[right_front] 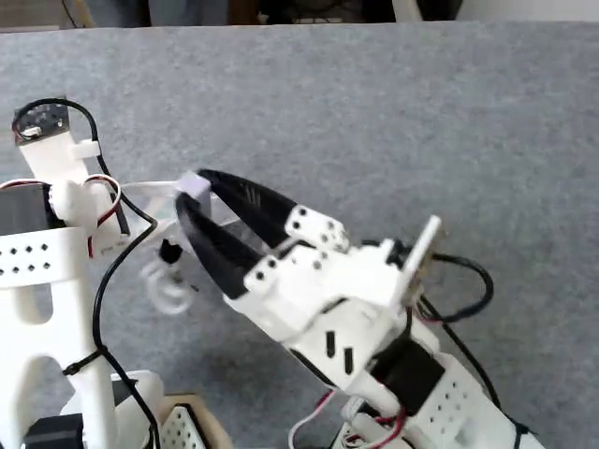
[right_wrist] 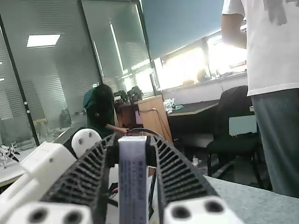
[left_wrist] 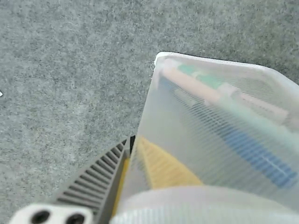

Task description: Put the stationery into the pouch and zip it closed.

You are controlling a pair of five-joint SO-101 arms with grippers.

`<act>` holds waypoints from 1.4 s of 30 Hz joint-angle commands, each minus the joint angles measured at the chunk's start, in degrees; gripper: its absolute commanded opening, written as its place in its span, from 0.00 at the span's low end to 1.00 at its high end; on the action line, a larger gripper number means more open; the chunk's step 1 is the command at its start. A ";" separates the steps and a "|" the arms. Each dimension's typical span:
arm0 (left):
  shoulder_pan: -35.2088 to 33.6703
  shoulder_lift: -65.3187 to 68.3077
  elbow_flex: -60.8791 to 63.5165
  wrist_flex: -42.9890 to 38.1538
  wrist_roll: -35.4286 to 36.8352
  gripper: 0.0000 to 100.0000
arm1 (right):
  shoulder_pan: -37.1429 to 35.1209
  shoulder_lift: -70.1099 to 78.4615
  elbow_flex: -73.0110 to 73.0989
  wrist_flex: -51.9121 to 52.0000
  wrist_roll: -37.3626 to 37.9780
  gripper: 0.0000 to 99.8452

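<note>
A translucent ribbed pouch (left_wrist: pixel 219 135) holds several pens, blue and green among them, and a yellow shape shows through its lower part. Its zip runs along the far edge, ending at a corner (left_wrist: pixel 155 59). My left gripper (left_wrist: pixel 134 145) is shut on the pouch, with one black ribbed finger (left_wrist: pixel 100 179) beside it and the other hidden behind. In the high view the pouch (right_front: pixel 148 194) hangs pale beside the left arm. My right gripper (right_front: pixel 193 194) is shut on a small lavender block (right_front: pixel 195 183) right at the pouch's edge. The right wrist view has that block (right_wrist: pixel 133 182) upright between the fingers.
Grey felt covers the table (right_front: pixel 421 122), with bare room at the back and right. The left arm's white body (right_front: pixel 47 262) and its black cable stand front left. The right arm's body (right_front: pixel 374 318) fills the front centre. A pale ring (right_front: pixel 168 292) hangs below the pouch.
</note>
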 commanded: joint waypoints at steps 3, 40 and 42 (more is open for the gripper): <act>1.27 6.68 3.56 0.62 -0.62 0.03 | -0.70 9.80 -10.86 -1.41 -0.70 0.01; -3.30 6.15 1.19 0.62 -0.53 0.03 | 7.38 37.23 -52.88 39.82 -9.67 0.01; -1.89 6.07 -0.04 0.70 -0.53 0.03 | 6.68 32.84 -48.57 40.53 -9.58 0.01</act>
